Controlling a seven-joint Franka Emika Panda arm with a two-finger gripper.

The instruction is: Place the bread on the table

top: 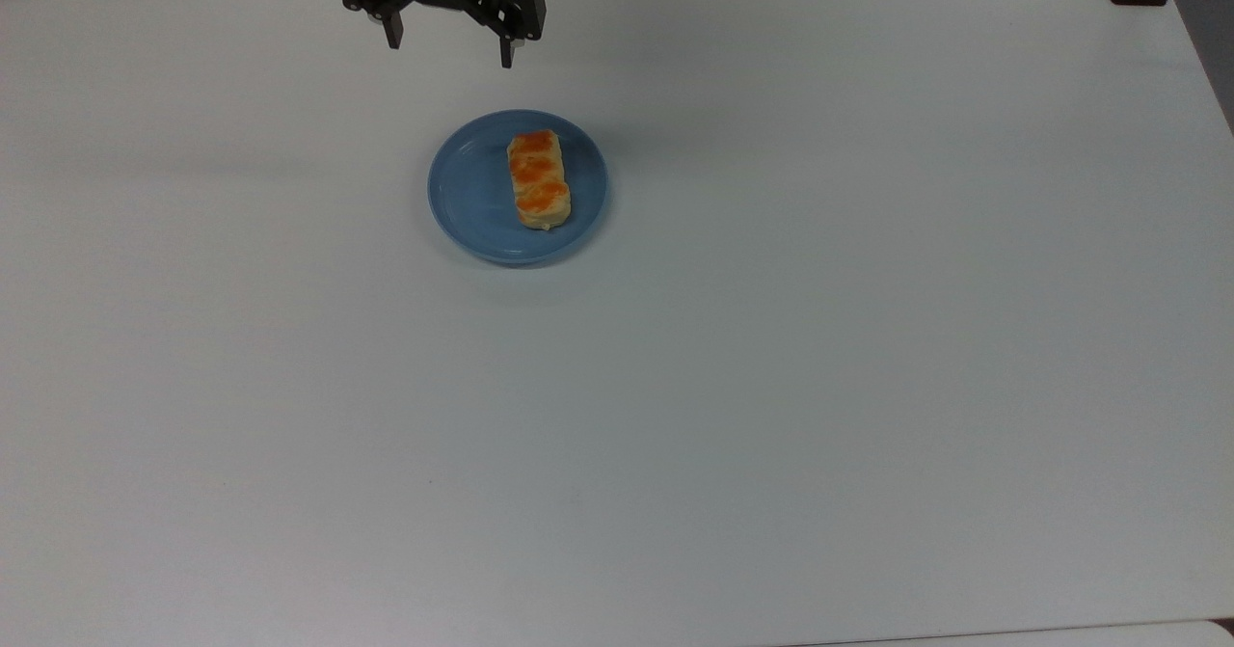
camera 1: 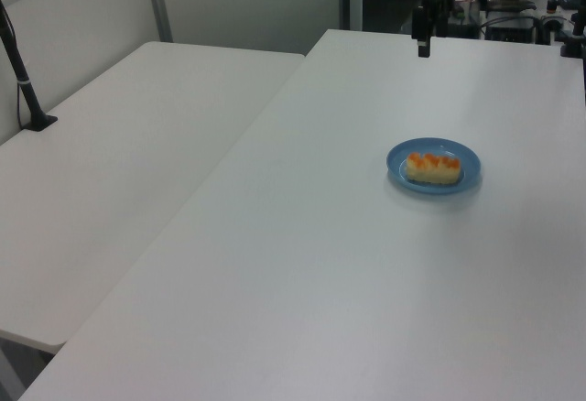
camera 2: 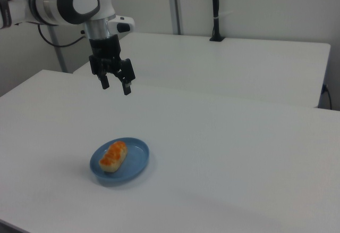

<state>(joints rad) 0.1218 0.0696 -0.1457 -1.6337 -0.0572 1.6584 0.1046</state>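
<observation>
Top view — pale-yellow bread [top: 539, 179], three orange-brown glazed bumps.

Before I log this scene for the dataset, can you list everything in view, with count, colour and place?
bread: one, pale yellow with orange-brown glazed top, lying on the plate
plate: one, blue, round, on the table
table: one, white, under the plate
second table: one, white, beside the first, at the left view's left
black post: one, standing on the second table's far edge
gripper: one, black, open, hanging above the table beyond the plate, holding nothing
</observation>
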